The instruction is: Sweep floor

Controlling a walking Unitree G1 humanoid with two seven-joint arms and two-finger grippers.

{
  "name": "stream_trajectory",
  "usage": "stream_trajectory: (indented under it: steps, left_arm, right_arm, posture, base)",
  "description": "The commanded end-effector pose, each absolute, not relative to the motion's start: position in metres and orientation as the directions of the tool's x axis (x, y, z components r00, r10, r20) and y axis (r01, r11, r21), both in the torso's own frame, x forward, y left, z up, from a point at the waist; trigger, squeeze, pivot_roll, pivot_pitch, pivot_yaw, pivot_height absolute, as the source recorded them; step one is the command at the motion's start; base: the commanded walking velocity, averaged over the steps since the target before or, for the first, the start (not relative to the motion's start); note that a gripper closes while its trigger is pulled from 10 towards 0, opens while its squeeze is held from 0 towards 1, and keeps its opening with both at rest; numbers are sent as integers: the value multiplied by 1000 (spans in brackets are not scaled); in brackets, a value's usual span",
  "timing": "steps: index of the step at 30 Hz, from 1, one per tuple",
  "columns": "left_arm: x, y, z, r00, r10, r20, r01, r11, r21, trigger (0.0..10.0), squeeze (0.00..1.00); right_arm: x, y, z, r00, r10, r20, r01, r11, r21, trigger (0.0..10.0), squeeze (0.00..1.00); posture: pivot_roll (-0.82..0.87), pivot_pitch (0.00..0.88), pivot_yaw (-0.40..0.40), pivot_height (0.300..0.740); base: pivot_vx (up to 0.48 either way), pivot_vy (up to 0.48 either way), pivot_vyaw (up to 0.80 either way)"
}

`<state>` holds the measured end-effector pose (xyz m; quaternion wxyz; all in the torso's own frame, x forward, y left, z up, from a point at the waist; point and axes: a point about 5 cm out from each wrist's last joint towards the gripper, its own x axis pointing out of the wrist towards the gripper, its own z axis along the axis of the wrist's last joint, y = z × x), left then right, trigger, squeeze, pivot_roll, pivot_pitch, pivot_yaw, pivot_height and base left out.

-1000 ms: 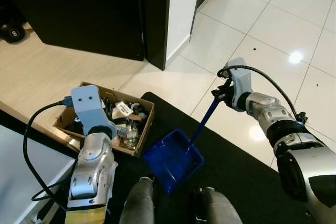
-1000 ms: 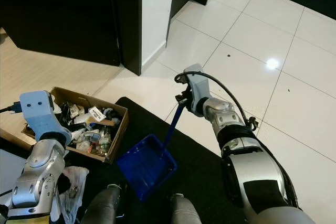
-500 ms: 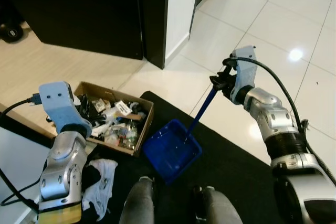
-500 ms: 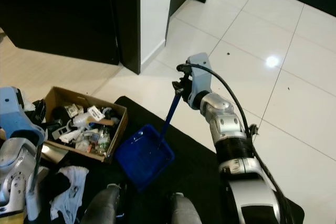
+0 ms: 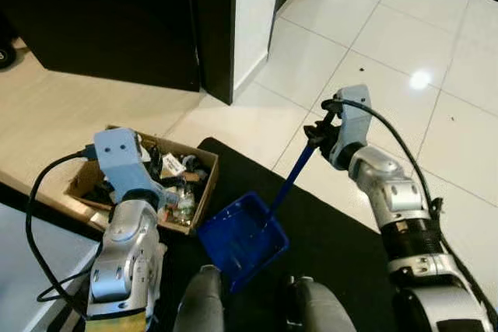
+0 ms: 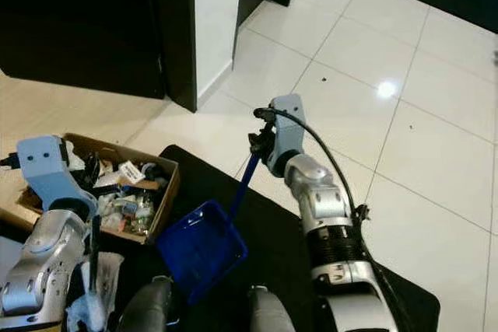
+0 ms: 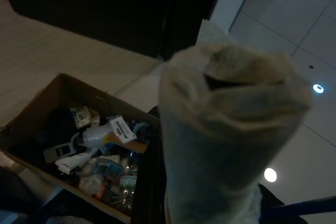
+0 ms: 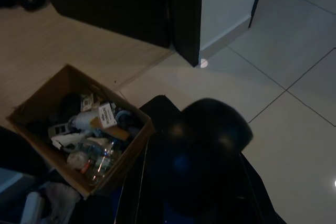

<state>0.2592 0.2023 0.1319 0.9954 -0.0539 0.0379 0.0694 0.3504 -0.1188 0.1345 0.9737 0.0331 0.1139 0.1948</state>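
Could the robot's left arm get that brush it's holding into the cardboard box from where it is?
Probably yes. The left end effector holds the brush just beside the open-topped cardboard box, with nothing between them. The box is already heaped with rubbish, so the brush would land on top.

We looked down on a floor of large glossy white tiles [image 5: 405, 44] with dark grout lines, a ceiling light [image 5: 420, 79] mirrored in one tile. Pale wood-look flooring [image 5: 62, 106] met the tiles beside a white wall end [image 5: 250, 13] flanked by black panels [image 5: 101, 13]. A black mat [image 5: 342, 246] lay at the near edge of the tiles, its corner reaching towards the wall end. The far corner beyond stayed dark.
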Motion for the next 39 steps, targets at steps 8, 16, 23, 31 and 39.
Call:
stream_trajectory:
  steps: [8,16,23,31,39]
  left_arm:
    - [263,201,131,987,144,-65,-149,986,-72,10000,0]
    - [268,200,130,989,131,-68,-135,989,-59,10000,0]
    - [270,199,130,990,125,-70,-129,990,-52,10000,0]
    - [269,199,128,989,131,-74,-135,990,-50,10000,0]
    - [269,199,127,988,132,-78,-136,990,-48,10000,0]
  right_arm:
    - [337,-114,134,908,384,-167,-354,917,183,10000,0]
    - [331,-117,128,923,340,-182,-300,929,217,10000,0]
    - [331,-122,128,930,315,-187,-273,936,221,10000,0]
    - [330,-122,129,931,311,-190,-267,937,227,10000,0]
    - [330,-121,129,931,309,-194,-263,937,231,10000,0]
  posture:
    - [71,86,-33,740]
    - [60,86,-20,740]
    - [61,93,-21,740]
    - [62,97,-24,740]
    - [63,101,-23,740]
  base:
    - [0,0,0]
    - [0,0,0]
    - [0,0,500]
    - [0,0,591]
    - [0,0,704]
